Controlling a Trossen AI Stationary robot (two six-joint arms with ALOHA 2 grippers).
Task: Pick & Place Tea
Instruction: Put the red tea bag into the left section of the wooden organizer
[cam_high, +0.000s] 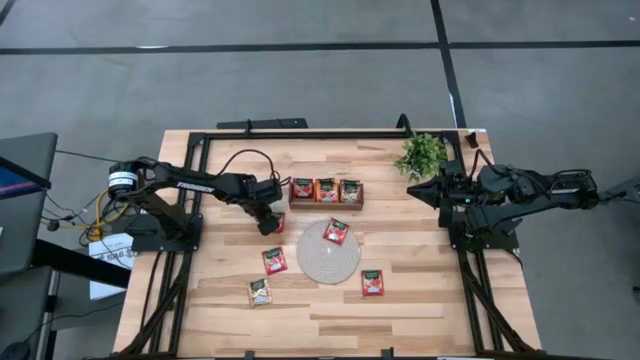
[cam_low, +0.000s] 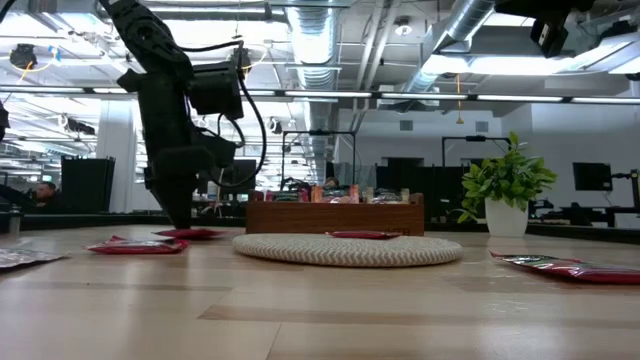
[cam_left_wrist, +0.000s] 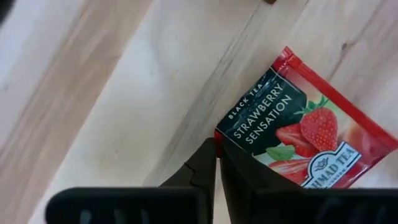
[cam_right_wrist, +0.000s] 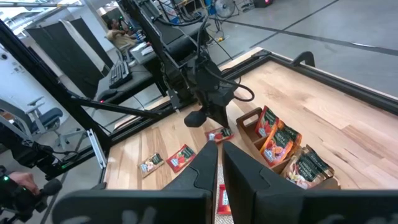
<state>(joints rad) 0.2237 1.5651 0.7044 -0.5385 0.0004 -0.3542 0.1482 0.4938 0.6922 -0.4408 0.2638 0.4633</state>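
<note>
2 dark claws show in the high view, and the left claw sits left of centre on the table, pressed down at the corner of a red tea sachet. In the left wrist view its fingers stand together, pinching the edge of that sachet, which lies flat on the wood and reads "Strawberry Sensation". In the low view the same claw comes down at the left of the frame, its tip touching the sachet.

Just right of it, at upper centre of the high view, a brown wooden tray holds sachets in all 3 compartments. Below the tray lies a round woven mat with 1 sachet resting on its upper edge. 3 more sachets lie on bare wood: a red one left of the mat, a pale one at lower left, and a red one at lower right.

At the right edge of the table the right claw hangs closed and empty, pointing toward the tray, beside a small potted plant.
</note>
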